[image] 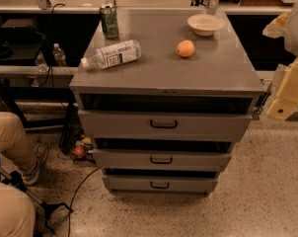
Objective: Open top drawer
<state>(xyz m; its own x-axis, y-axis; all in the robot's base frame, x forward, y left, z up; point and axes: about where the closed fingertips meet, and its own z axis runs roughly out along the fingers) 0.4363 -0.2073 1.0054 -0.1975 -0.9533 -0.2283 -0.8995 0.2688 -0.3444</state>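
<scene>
The top drawer (119, 125) is the tallest grey front of three on a grey metal cabinet (164, 68) in the middle of the camera view. Its black loop handle (164, 124) sits at the centre. The front stands a little out from the cabinet, with a dark gap above it. My gripper (265, 101) is at the right edge of the view, beside the cabinet's upper right front corner and well above the top drawer's right end. It holds nothing that I can see. The cream arm (287, 85) rises behind it.
On the cabinet top lie a plastic bottle (112, 55) on its side, a green can (109, 21), an orange (185, 48) and a white bowl (205, 24). Two shorter drawers (161, 160) sit below. A person's legs (8, 142) and cables (80, 186) are at left on the floor.
</scene>
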